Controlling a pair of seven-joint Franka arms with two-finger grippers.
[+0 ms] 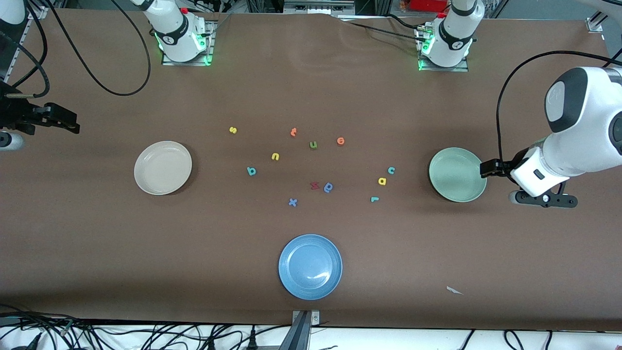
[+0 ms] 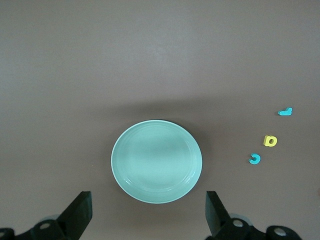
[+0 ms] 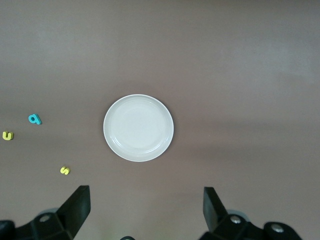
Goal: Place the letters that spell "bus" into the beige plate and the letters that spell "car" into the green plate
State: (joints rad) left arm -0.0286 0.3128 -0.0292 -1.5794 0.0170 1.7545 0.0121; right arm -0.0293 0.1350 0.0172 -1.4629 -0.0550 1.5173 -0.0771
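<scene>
Closest to the front camera, I saw a blue plate point(image 1: 310, 266) lying bare on the brown table point(image 1: 97, 243), with a small white scrap point(image 1: 454, 290) toward the left arm's end. Farther up, loose foam letters were scattered across the middle: a blue x point(image 1: 292, 202), a red letter point(image 1: 314, 185) close to a blue round-bowled letter point(image 1: 328, 187), and toward the green plate point(image 1: 457, 174) the teal r point(image 1: 374, 199), the yellow a point(image 1: 382, 181) and the teal c point(image 1: 391, 170), all three on the table just beside that plate and none in it. The beige plate point(image 1: 163, 167) sat toward the right arm's end, also bare; the teal b point(image 1: 251, 170) and the yellow u point(image 1: 275, 156) lay on the table between it and the middle cluster, and the yellow s point(image 1: 233, 130) lay farther from the camera than both. An olive-green u point(image 1: 313, 144), an orange round letter point(image 1: 340, 141) and another orange letter point(image 1: 293, 131) lay at about that same depth. I had the left gripper point(image 2: 147, 212) hanging over the table's edge region beside the green plate, fingers spread wide and holding nothing. The right gripper point(image 3: 145, 210) hung beside the beige plate at the right arm's end, likewise spread and holding nothing.
</scene>
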